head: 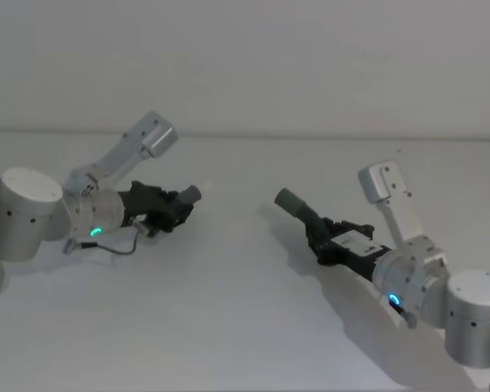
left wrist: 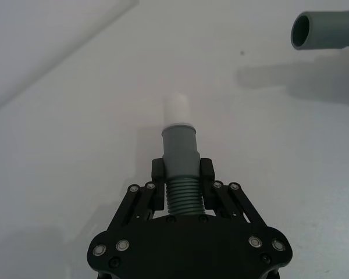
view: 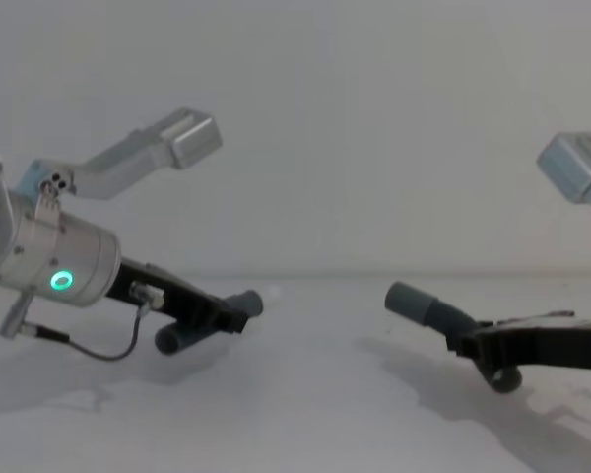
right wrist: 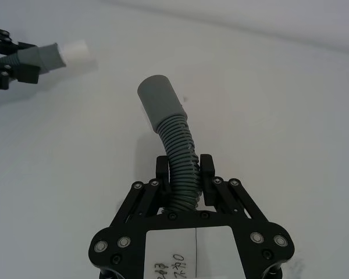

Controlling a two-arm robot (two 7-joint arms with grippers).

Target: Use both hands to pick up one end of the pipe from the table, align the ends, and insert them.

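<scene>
Overhead, note left end effector (head: 178,212) clamped on white-tipped pipe piece (head: 189,195) and right end effector (head: 318,235) clamped on collar pipe piece (head: 294,204), both held over the desk (head: 229,318), ends facing, well apart. From left wrist, see fingers (left wrist: 158,174) pinching the ribbed section, white tip (left wrist: 177,110) pointing out, collar mouth (left wrist: 305,31) far off. From right wrist, see ribbed hose gripped, collar end curving away. From chest, see a wide gap between the pieces.
</scene>
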